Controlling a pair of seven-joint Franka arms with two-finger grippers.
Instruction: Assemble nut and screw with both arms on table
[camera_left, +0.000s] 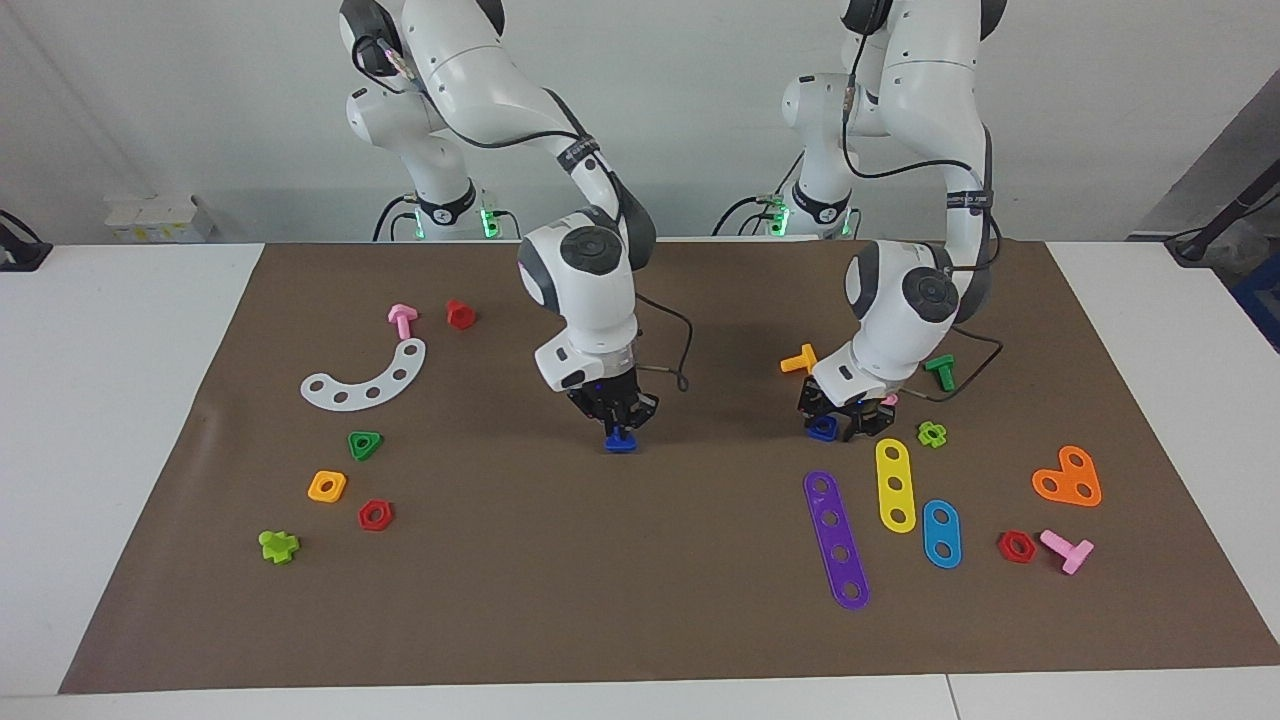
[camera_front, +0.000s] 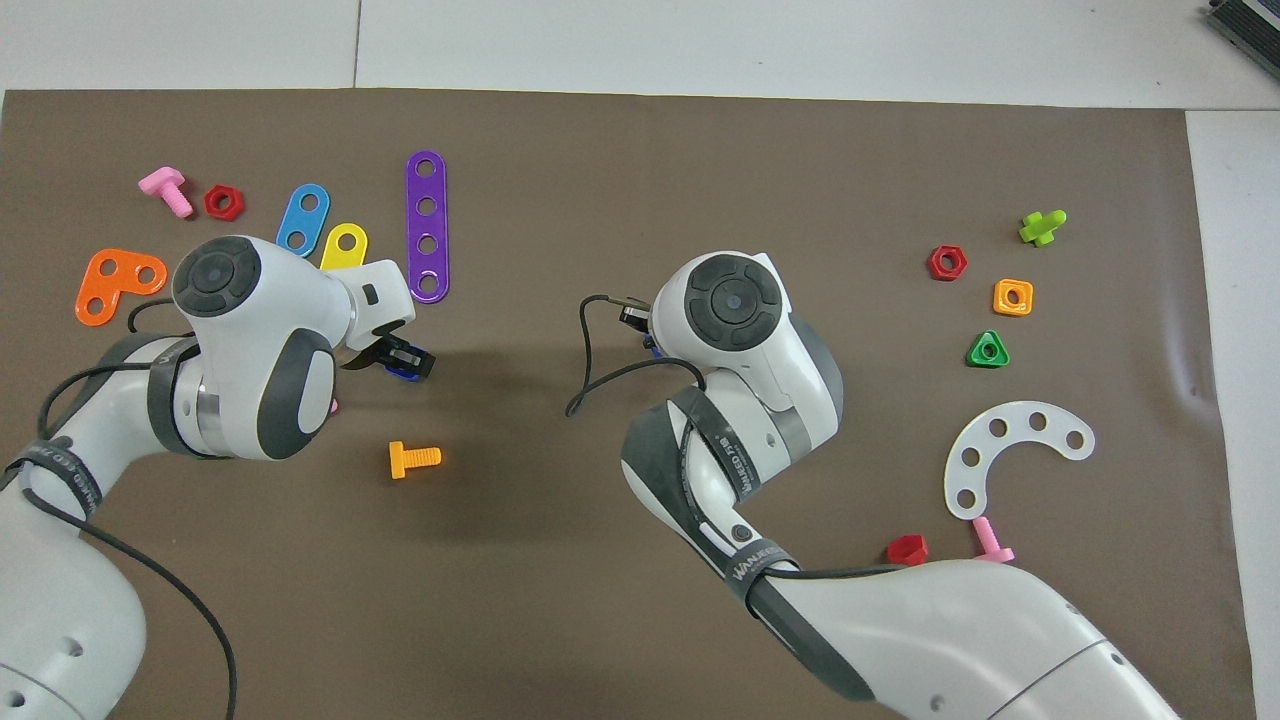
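Observation:
The dark blue square nut (camera_left: 822, 430) lies on the brown mat (camera_left: 640, 600) toward the left arm's end of the table. My left gripper (camera_left: 838, 420) is down at it, and the nut sits at its tip; it also shows in the overhead view (camera_front: 405, 370) under the left gripper (camera_front: 400, 355). My right gripper (camera_left: 620, 418) is over the middle of the mat, shut on the dark blue screw (camera_left: 620, 441), which hangs from its tip right at the mat. In the overhead view the right arm's wrist hides that gripper and the screw.
An orange bolt (camera_left: 800, 360), a purple strip (camera_left: 836, 540), a yellow strip (camera_left: 895, 485) and a green bolt (camera_left: 942, 372) lie close around the left gripper. A white curved piece (camera_left: 365, 380), a green triangular nut (camera_left: 365, 445) and an orange square nut (camera_left: 327, 486) lie toward the right arm's end.

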